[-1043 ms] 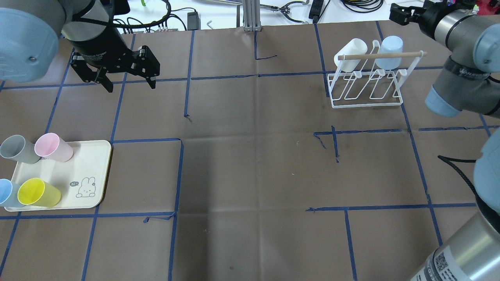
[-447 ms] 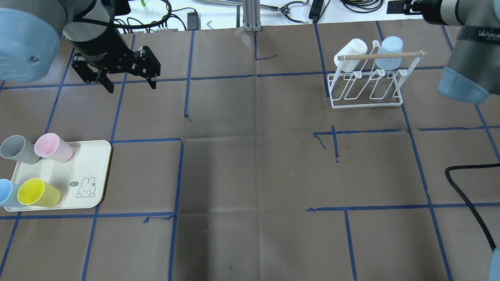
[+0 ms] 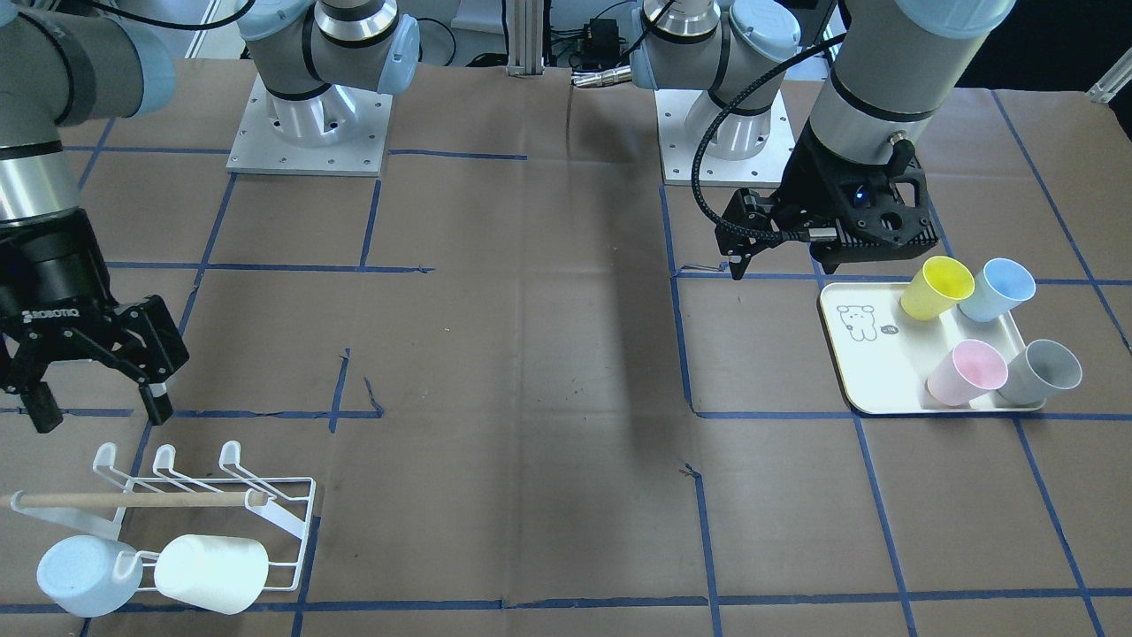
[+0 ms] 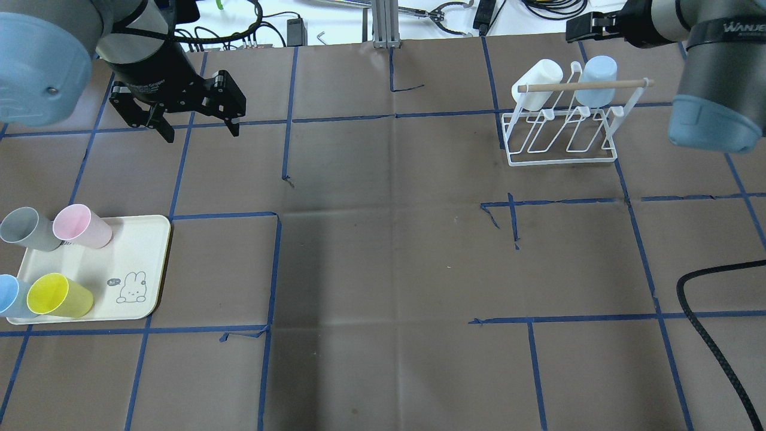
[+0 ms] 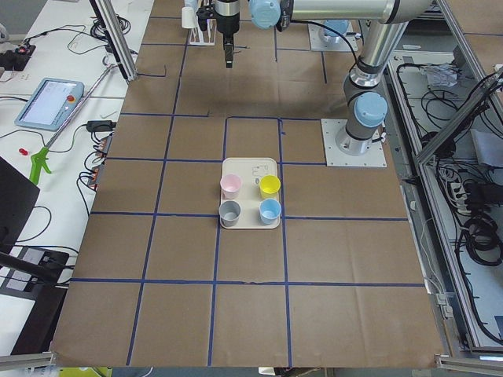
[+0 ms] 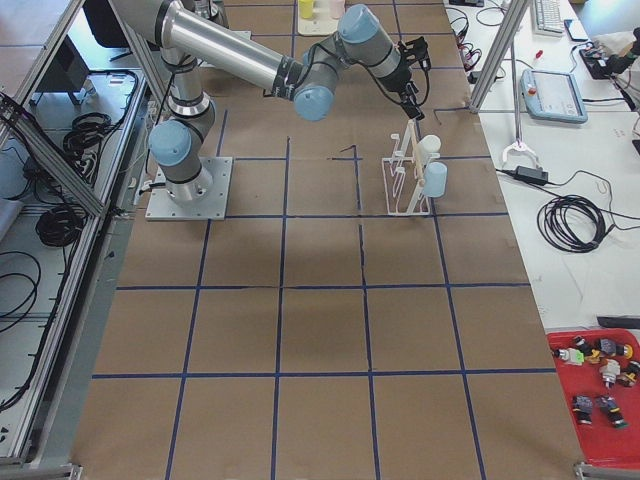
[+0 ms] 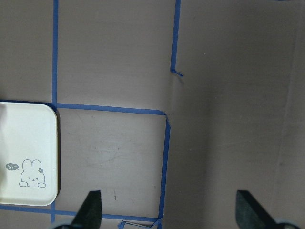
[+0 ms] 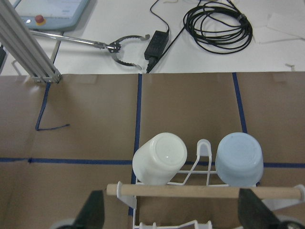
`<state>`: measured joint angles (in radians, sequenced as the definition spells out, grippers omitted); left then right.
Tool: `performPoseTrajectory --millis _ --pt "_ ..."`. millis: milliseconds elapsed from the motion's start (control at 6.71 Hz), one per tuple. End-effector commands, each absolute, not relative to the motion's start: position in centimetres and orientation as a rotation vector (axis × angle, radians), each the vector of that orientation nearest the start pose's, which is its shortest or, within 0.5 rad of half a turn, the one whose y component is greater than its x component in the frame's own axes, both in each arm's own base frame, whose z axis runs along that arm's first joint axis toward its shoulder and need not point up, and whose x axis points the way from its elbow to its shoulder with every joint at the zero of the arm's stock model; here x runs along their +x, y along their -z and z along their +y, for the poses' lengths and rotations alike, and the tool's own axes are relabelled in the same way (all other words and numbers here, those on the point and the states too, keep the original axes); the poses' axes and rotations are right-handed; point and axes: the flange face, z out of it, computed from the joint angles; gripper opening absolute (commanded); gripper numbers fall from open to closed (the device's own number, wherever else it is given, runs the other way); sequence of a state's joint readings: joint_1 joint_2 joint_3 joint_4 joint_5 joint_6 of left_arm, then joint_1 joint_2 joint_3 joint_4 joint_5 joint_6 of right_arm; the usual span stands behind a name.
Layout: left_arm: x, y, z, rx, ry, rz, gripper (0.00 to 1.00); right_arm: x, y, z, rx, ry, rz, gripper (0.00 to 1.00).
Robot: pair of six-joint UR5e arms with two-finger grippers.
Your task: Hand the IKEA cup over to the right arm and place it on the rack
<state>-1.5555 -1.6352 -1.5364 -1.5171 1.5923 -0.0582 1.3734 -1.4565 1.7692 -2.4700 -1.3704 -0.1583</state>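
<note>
Yellow (image 4: 60, 295), blue (image 4: 9, 296), pink (image 4: 84, 226) and grey (image 4: 27, 229) cups lie on a cream tray (image 4: 137, 251) at the near left. The white wire rack (image 4: 562, 140) at the far right holds a white cup (image 4: 538, 81) and a pale blue cup (image 4: 598, 75) under its wooden handle. My left gripper (image 4: 200, 131) is open and empty, high above the table beyond the tray; its wrist view (image 7: 170, 210) shows the tray corner (image 7: 28, 143). My right gripper (image 3: 93, 411) is open and empty, just on the robot's side of the rack (image 3: 265, 495); its wrist view (image 8: 174, 212) looks down on both racked cups.
Blue tape lines grid the brown table cover. A thick black hose (image 4: 706, 335) hangs over the near right of the table. Cables, an aluminium post (image 4: 383, 27) and tools lie past the far edge. In the front view the tray (image 3: 862, 372) is at the right.
The right arm has swung up and left, its wrist now over the rack's far right side. The black hose has shifted with it. The left gripper has barely moved.
</note>
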Motion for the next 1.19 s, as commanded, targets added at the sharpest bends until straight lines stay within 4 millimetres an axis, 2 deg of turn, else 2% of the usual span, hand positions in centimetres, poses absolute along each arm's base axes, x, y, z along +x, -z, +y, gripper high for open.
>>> performPoseTrajectory --millis 0,149,298,447,596,745,894,1043 --pt "-12.3 -47.7 -52.3 -0.115 0.037 3.118 1.0 7.4 -43.8 -55.9 -0.02 0.669 3.046 1.0" --pt "-12.3 -47.7 -52.3 -0.115 0.037 3.118 1.0 8.0 -44.6 -53.9 -0.001 0.518 3.065 1.0" --pt "-12.3 -47.7 -52.3 -0.115 0.037 3.118 1.0 8.4 -47.0 -51.1 0.034 0.468 3.07 1.0" --pt "-12.3 -47.7 -52.3 -0.115 0.037 3.118 1.0 8.8 -48.4 -48.8 0.081 0.372 3.07 1.0" --pt "-12.3 -47.7 -52.3 -0.115 0.037 3.118 1.0 9.2 -49.5 -47.6 0.116 0.267 3.061 1.0" --pt "-12.3 -47.7 -52.3 -0.115 0.037 3.118 1.0 11.0 -50.6 -46.9 0.088 0.177 3.061 1.0" --pt "-12.3 -47.7 -52.3 -0.115 0.037 3.118 1.0 13.2 -51.2 -46.5 0.046 0.181 3.071 1.0" --pt "-12.3 -47.7 -52.3 -0.115 0.037 3.118 1.0 14.3 -51.0 -46.5 0.011 0.18 3.075 1.0"
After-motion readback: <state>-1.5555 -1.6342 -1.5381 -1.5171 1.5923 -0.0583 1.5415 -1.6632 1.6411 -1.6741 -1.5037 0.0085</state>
